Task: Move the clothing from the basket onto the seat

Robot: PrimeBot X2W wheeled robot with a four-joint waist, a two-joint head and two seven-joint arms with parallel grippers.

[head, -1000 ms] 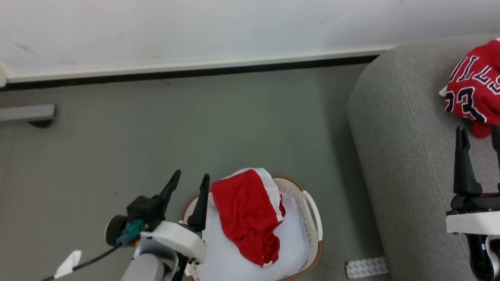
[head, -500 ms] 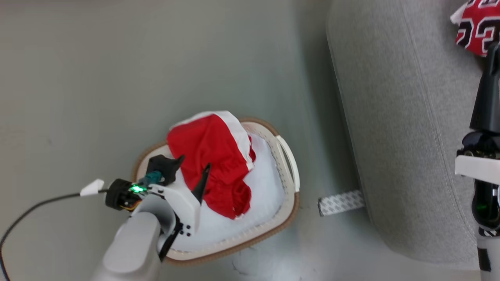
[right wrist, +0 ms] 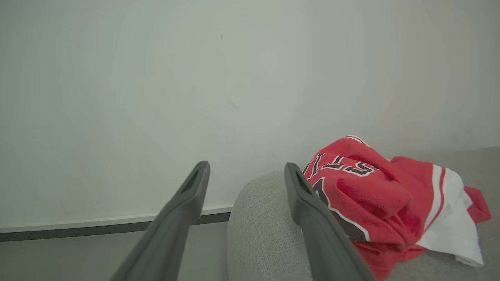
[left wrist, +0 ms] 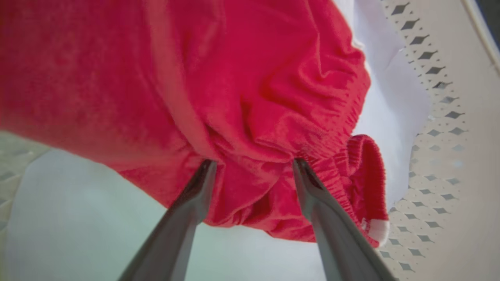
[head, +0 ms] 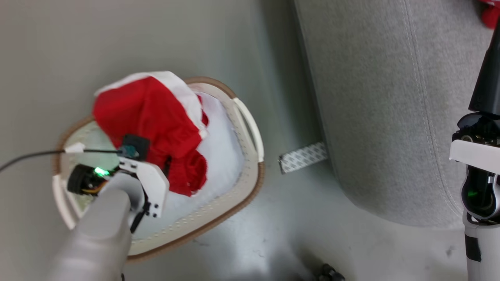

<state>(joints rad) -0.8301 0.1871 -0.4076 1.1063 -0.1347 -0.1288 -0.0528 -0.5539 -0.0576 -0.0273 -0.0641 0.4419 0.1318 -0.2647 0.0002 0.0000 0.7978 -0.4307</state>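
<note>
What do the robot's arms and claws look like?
Both the left gripper and right gripper have two long, dark, tapering fingers. The left forearm is a pale grey tube with a white wrist bracket, a green light and a thin black cable. The right wrist is white and black.

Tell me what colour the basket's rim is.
The rim of the basket is brown; the head view shows it best.

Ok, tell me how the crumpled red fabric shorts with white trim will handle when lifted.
Probably floppy: the red shorts lie in soft folds, so should sag. Likely light, thin cloth. One end drapes over the brown-rimmed cream plastic basket and might drag.
</note>
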